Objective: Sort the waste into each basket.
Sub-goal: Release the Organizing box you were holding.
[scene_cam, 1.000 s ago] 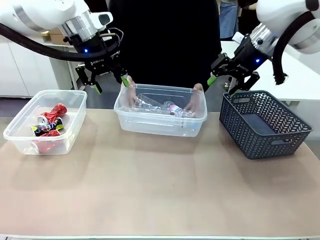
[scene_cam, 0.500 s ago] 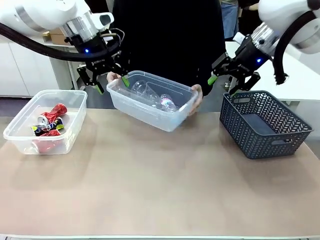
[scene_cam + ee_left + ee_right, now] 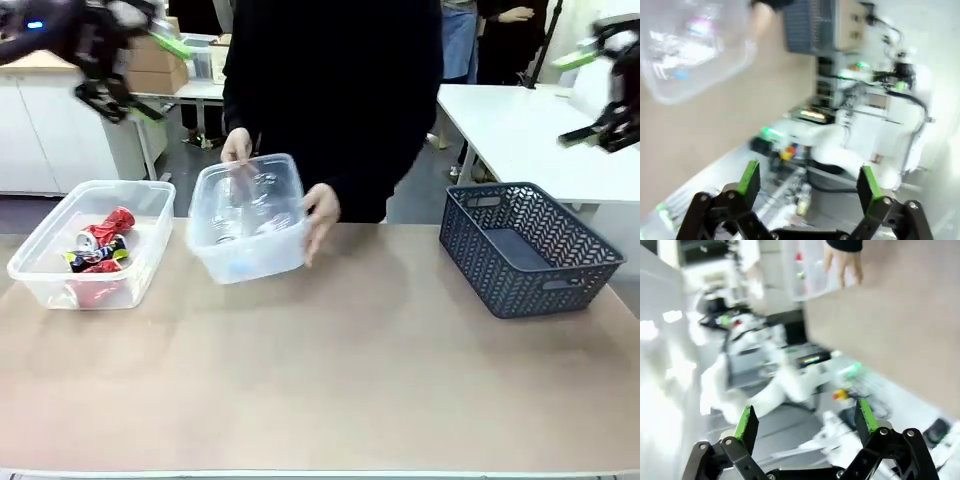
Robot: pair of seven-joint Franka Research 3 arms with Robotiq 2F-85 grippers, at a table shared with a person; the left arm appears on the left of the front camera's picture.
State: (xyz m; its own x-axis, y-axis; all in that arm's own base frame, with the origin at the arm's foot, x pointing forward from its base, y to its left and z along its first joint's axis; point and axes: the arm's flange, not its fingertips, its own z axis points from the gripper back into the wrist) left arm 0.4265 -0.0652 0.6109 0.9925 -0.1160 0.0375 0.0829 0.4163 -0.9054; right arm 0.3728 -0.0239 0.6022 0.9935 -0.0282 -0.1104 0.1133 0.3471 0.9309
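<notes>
A person stands at the far side and holds a clear tub (image 3: pixel 248 232) with both hands, lifted and tipped toward me, with clear plastic bottles (image 3: pixel 245 205) inside. That tub (image 3: pixel 690 47) appears blurred at the top left of the left wrist view. Crushed red and black cans (image 3: pixel 98 250) lie in another clear tub (image 3: pixel 40 262) on the left. The dark lattice basket (image 3: pixel 530 245) sits on the right. My left gripper (image 3: pixel 158 78) is high at the far left, open and holding nothing, and in its own view the left gripper (image 3: pixel 807 181) also stands open. My right gripper (image 3: pixel 573 98) is high at the far right, open, as the right gripper (image 3: pixel 805 422) also appears in its own view.
The brown table (image 3: pixel 330 380) has bare room across its front and middle. A white table (image 3: pixel 520 130) stands behind the basket. The person's hand (image 3: pixel 842 262) shows over the table top in the right wrist view. Both wrist views are motion-blurred.
Both arms have swung up and outward, away from the middle tub. The person has lifted that tub, moved it left and turned it so a short end faces the front.
</notes>
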